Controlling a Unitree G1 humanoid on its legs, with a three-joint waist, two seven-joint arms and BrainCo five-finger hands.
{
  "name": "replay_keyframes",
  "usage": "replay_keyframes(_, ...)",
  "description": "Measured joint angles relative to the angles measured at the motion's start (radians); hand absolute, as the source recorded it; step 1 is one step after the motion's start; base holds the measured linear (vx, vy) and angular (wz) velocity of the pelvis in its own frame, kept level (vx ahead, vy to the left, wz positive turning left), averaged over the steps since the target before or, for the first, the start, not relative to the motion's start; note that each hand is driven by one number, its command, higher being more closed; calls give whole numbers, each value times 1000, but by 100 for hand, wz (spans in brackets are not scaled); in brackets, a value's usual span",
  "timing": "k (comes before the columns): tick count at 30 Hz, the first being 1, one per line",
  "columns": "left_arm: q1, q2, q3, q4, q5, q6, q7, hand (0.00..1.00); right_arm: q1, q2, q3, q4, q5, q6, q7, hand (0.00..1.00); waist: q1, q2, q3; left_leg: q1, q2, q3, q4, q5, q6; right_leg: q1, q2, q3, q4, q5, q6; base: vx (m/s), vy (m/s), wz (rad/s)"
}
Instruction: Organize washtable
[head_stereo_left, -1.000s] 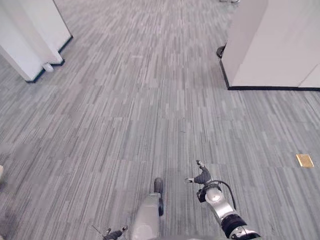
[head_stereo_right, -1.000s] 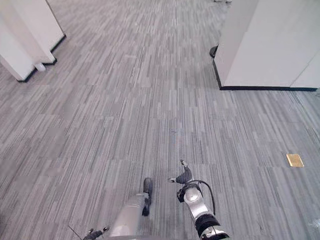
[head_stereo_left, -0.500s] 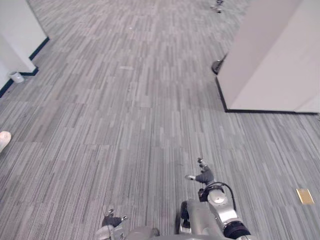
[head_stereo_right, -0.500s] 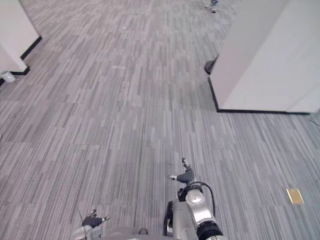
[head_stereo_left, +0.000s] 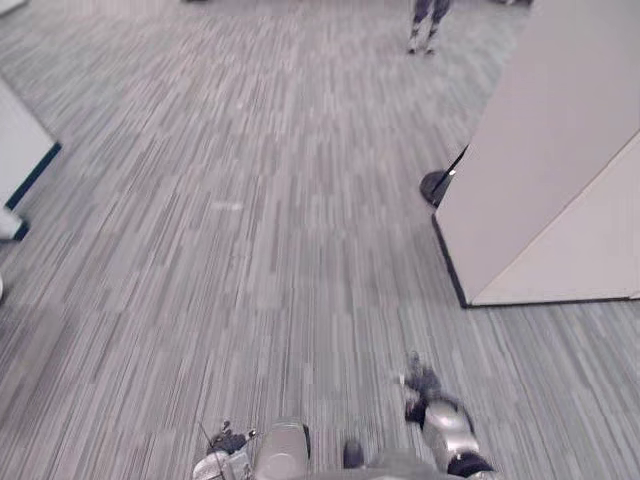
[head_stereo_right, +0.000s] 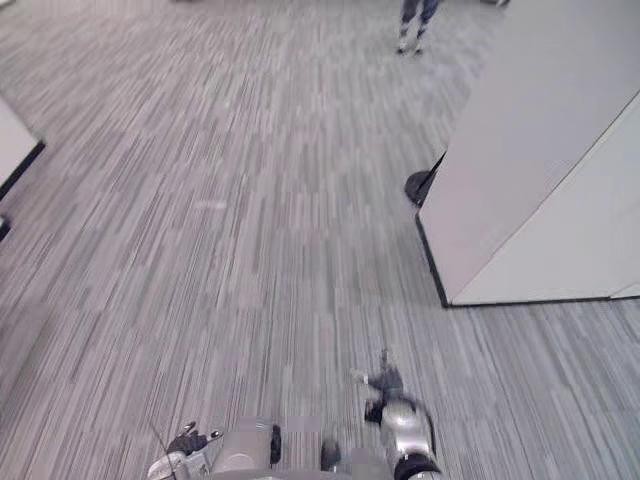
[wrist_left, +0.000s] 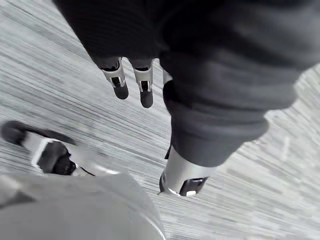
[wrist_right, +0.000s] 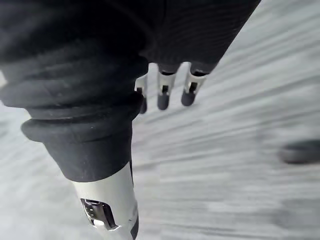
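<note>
My left hand (head_stereo_left: 228, 445) hangs low at the bottom edge of the eye views, over grey striped carpet (head_stereo_left: 260, 230). In the left wrist view its fingers (wrist_left: 120, 87) and thumb (wrist_left: 182, 175) are relaxed and hold nothing. My right hand (head_stereo_left: 425, 385) hangs a little further forward at the lower right. The right wrist view has its fingers (wrist_right: 163, 97) straight and its thumb (wrist_right: 107, 210) apart, with only carpet past them.
A white partition wall (head_stereo_left: 545, 180) with a dark skirting stands at the right, a dark round base (head_stereo_left: 437, 186) at its near corner. A white cabinet corner (head_stereo_left: 18, 165) sits at the left edge. A person's legs (head_stereo_left: 426, 22) show far ahead. Open carpet lies between.
The whole picture has shifted, so the camera has moved forward: the partition looms larger and the brass floor plate has left the view. Both hands still hang low and hold nothing.
</note>
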Motion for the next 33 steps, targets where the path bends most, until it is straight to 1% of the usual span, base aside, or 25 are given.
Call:
replay_keyframes(1, 15, -9, 3, -13, -15, -12, 1, 0, 2, -13, -4, 1, 12, 6, 20, 0, 14, 3, 1, -27, -4, 12, -103, 7, -12, 20, -11, 30, -4, -53, 17, 603, 126, -147)
replay_keyframes(2, 23, -25, 8, -17, -31, -24, 3, 0, 3, -30, -15, 5, 16, 4, 44, 0, 14, 33, 7, -54, 3, 6, -276, 48, -76, 48, -13, 58, -10, -101, 64, 733, 224, -122)
replay_keyframes(3, 30, -49, 9, -18, -31, -27, 10, 0, 13, -56, -28, 13, 15, 1, 67, 0, 13, 69, 3, -82, 28, 10, -480, 104, -176, 89, -3, 100, -20, -150, 58, 723, 310, -129)
replay_keyframes(4, 54, -57, 11, -18, -30, -44, 16, 0, 20, -65, -32, 34, -4, -7, 69, 0, 20, 80, -1, -105, 50, 40, -523, 112, -193, 149, -5, 155, -31, -199, 61, 745, 357, -113)
replay_keyframes(5, 73, -57, 16, -17, -31, -49, 16, 0, 27, -60, -42, 38, -16, -8, 69, 0, 31, 75, -6, -104, 60, 53, -518, 116, -179, 181, -14, 180, -29, -224, 61, 805, 413, -124)
replay_keyframes(7, 97, -46, 99, -10, -30, -53, 17, 0, 53, -10, -103, 44, -58, -14, 75, 0, 39, -16, -62, -81, 12, 86, -447, 201, -75, 142, -67, 212, 173, -259, 80, 972, 410, -86)
replay_keyframes(8, 108, -35, 118, -11, -32, -56, 18, 0, 64, 17, -136, 43, -74, -19, 89, 0, 37, -65, -86, -41, -21, 110, -453, 190, -9, 51, -71, 209, 401, -213, 192, 886, 330, -48)
replay_keyframes(9, 107, -25, 119, -21, -31, -59, 19, 0, 65, 23, -156, 32, -74, -18, 92, 0, 37, -81, -79, -11, -37, 126, -444, 169, 29, 7, -70, 202, 532, -161, 289, 809, 337, -26)
replay_keyframes(10, 90, -7, 117, -18, -28, -52, 19, 0, 65, 35, -188, 3, -70, -27, 92, 0, 9, -92, -49, 58, -71, 124, -421, 112, 66, -83, -77, 141, 785, 42, 433, 724, 293, 14)
replay_keyframes(11, 81, 5, 115, -14, -18, -48, 21, 0, 66, 34, -192, -7, -69, -32, 94, 0, -17, -109, -42, 117, -99, 117, -421, 72, 65, -157, -99, 78, 970, 74, 420, 809, 311, 31)
replay_keyframes(13, 66, 12, 86, -16, 39, -47, 22, 0, 112, 9, -193, -39, -70, -34, 96, 0, -26, -97, -38, 256, -124, 118, -468, 12, 68, -299, -133, -48, 1146, 45, 371, 720, 270, 18)
replay_keyframes(14, 50, 9, 57, -20, 74, -46, 19, 0, 151, 12, -213, -98, -36, -45, 103, 0, -46, -71, -46, 350, -133, 95, -546, -6, 69, -419, -143, -148, 1123, -17, 272, 536, 218, 18)
replay_keyframes(15, 36, 9, 52, -20, 93, -45, 17, 0, 154, 12, -215, -118, -26, -49, 104, 0, -63, -67, -45, 383, -137, 86, -582, -9, 69, -464, -146, -181, 1078, -39, 244, 794, 259, 46)
replay_keyframes(17, -33, -14, 24, -9, 150, -42, 8, 0, 157, 28, -252, -168, -11, -52, 104, 0, -118, -49, -35, 460, -95, 129, -586, -86, 43, -552, -150, -231, 705, -63, 239, 761, 95, 86)
replay_keyframes(20, -73, -75, -2, 20, 181, -38, -8, 0, 177, 19, -308, -157, -11, -36, 99, 0, -122, -38, -32, 564, -120, 58, -601, -130, 53, -531, -168, -214, 238, -6, 226, 719, -15, 83)
replay_keyframes(22, -72, -114, 1, 35, 201, -41, -13, 0, 219, -3, -286, -131, 0, -12, 92, 0, -133, -16, -41, 687, -94, -24, -631, -181, -22, -534, -159, -203, 148, 14, 185, 882, -115, 112)
replay_keyframes(24, -71, -105, 20, 43, 199, -47, -11, 0, 247, -14, -253, -102, 14, 2, 89, 0, -139, -28, -51, 645, -73, -42, -389, -195, -45, -529, -134, -216, 219, 118, 140, 943, -282, 99)
replay_keyframes(25, -74, -115, 37, 57, 194, -37, -11, 0, 250, -54, -259, -104, 26, 4, 91, 0, -158, 37, -70, 533, 4, -26, -109, -144, -36, -523, -92, -237, 293, 150, 164, 1109, -343, 56)
replay_keyframes(26, -71, -116, 58, 53, 190, -28, -16, 0, 240, -78, -246, -107, 26, 5, 88, 0, -153, 78, -74, 473, 50, -7, 13, -49, 1, -515, -58, -250, 305, 126, 135, 1075, -295, -32)
replay_keyframes(27, -35, -115, 134, 45, 133, -14, -1, 0, 200, -92, -227, -123, 27, 7, 74, 0, -122, 98, -61, 361, 153, 72, 242, 255, 60, -410, -12, -219, 258, 59, 110, 872, -176, -68)
replay_keyframes(28, -33, -113, 133, 45, 123, -14, 0, 0, 195, -93, -227, -122, 27, 7, 69, 0, -120, 99, -57, 342, 167, 76, 276, 232, 67, -385, -9, -212, 247, 54, 104, 991, -210, -47)
replay_keyframes(29, -21, -95, 122, 33, 83, -13, -2, 0, 167, -92, -226, -85, 34, 21, 42, 0, -115, 77, -40, 258, 194, 81, 373, 107, 66, -259, -10, -191, 185, 47, 95, 645, -130, 6)
replay_keyframes(30, -17, -87, 115, 29, 72, -15, -4, 0, 161, -90, -224, -79, 37, 23, 39, 0, -111, 70, -38, 248, 192, 80, 374, 89, 60, -236, -13, -183, 175, 47, 95, 769, -139, -5)
replay_keyframes(31, -8, -69, 96, 2, 42, -21, -3, 0, 137, -81, -207, -67, 56, 23, 29, 0, -90, 27, -26, 198, 176, 82, 336, 34, 44, -146, -37, -150, 131, 45, 92, 553, -73, -33)
replay_keyframes(33, -8, -48, 44, -12, 7, -35, 3, 0, 79, -56, -192, -45, 61, 15, 21, 0, -68, 3, -26, 121, 149, 105, 174, -30, -2, -70, -69, -107, 92, 41, 88, 642, -36, -54)
